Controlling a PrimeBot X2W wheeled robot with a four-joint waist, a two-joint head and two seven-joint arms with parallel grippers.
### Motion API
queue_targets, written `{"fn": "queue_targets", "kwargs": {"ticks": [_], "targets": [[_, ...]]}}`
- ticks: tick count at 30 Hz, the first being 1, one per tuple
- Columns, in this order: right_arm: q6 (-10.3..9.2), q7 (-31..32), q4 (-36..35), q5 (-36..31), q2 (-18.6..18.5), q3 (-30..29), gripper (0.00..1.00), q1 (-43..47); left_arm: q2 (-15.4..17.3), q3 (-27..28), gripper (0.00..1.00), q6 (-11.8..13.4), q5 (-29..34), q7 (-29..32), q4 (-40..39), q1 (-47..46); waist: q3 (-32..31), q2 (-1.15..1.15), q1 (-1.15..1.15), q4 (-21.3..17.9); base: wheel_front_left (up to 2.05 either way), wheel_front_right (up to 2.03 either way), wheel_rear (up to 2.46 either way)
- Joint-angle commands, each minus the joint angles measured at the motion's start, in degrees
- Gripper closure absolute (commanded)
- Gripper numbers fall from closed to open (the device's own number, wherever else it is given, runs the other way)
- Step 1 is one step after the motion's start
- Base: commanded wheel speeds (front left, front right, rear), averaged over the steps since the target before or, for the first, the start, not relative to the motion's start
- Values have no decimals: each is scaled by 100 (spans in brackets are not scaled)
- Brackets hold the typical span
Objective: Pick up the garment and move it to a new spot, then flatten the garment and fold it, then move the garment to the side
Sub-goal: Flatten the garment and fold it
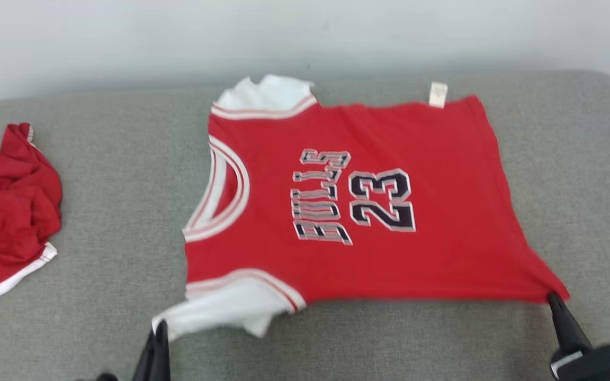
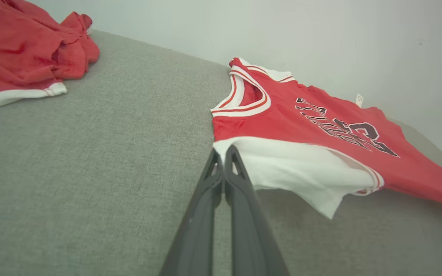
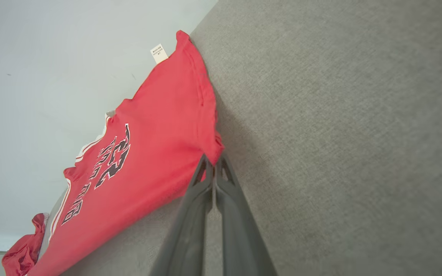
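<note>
A red basketball jersey (image 1: 368, 211) lies spread face up in the middle of a grey upholstered cushion (image 1: 98, 238). It carries "BULLS" and "23" in black letters edged with white. Striped white-and-red bands trim the neck and armholes, and white sleeves stick out from both armholes. A small white tag (image 1: 438, 94) stands out at the far edge, close to the hem.

The jersey's long axis runs left to right across the head view, with the neck toward the robot's left and the hem toward its right. The lettering lies sideways, its tops toward the neck. The far edge lies along the back of the cushion, by the pale wall (image 1: 125, 37). The near edge is raised slightly, with shadow beneath it.

The left gripper (image 1: 161, 325) is clenched on the edge of the near white sleeve. The right gripper (image 1: 553, 299) is pinched on the near red hem corner.

A second red garment (image 1: 8, 211) with white trim lies crumpled at the cushion's left end, well apart from the jersey.
</note>
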Motion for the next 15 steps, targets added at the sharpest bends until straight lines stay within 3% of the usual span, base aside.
{"fn": "queue_targets", "kwargs": {"ticks": [1, 9, 15], "targets": [[-13, 55, -69, -81, 73, -136, 100, 199, -36, 30, 100, -4, 30, -20, 4, 192, -231, 1, 1, 53, 0, 0, 0], [-13, 655, -642, -497, 562, -759, 100, 983, -178, -70, 100, -223, 137, -20, 15, 750, -360, 1, 1, 178, 0, 0, 0], [-13, 934, -841, -588, 727, -721, 100, 739, -160, -220, 100, -392, 331, -5, 82, 330, -295, 1, 1, 102, 0, 0, 0]]}}
